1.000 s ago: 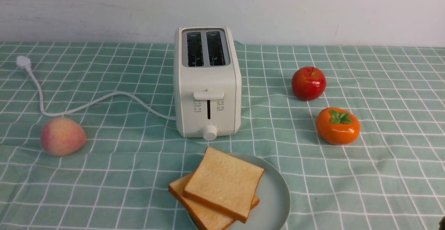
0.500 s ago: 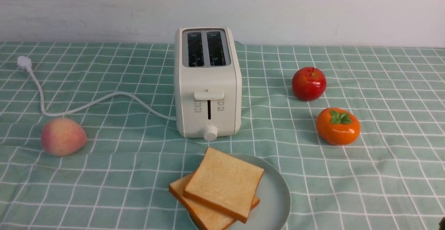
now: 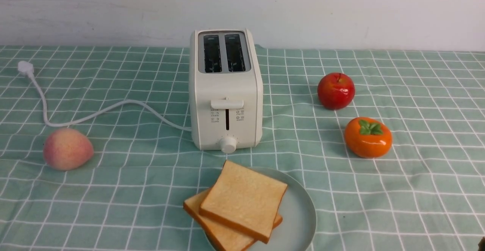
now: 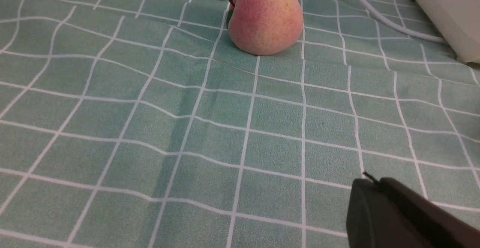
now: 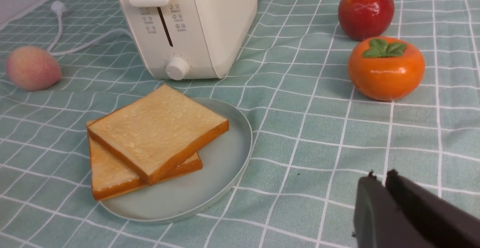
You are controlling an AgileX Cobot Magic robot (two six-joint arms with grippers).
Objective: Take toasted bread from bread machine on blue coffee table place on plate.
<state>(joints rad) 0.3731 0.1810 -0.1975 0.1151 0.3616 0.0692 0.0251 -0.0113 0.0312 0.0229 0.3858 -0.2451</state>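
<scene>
**Both slices on the plate, toaster slots bare**

On the far left the white plug (image 3: pixel 25 68) lies unconnected, its power cord (image 3: pixel 102 110) trailing across the blue coffee table (image 3: pixel 416 190) to the bread machine (image 3: pixel 226 91). A peach (image 3: pixel 67 148) sits just in front of the cord's bend. The left gripper (image 4: pixel 369 182) hangs low over bare cloth near the peach, jaws pressed together on nothing, parked out of the way.

In the middle, both slots of the bread machine look dark and vacant and its lever sits high. In front of it and apart from it stands the plate (image 3: pixel 299 220). The toasted bread (image 3: pixel 244 198) is stacked there, the upper slice skewed across the lower, whose corner overhangs the left rim, probably just as it was let go. By this layout the task reads as done.

To the right stand a red apple (image 3: pixel 336 90) and an orange persimmon (image 3: pixel 368 137), well clear of the plate. The right gripper (image 5: pixel 380 177) hovers above the cloth beside the plate holding nothing; a thin slit shows between its tips, though the angle is too poor to call it open or closed.
</scene>
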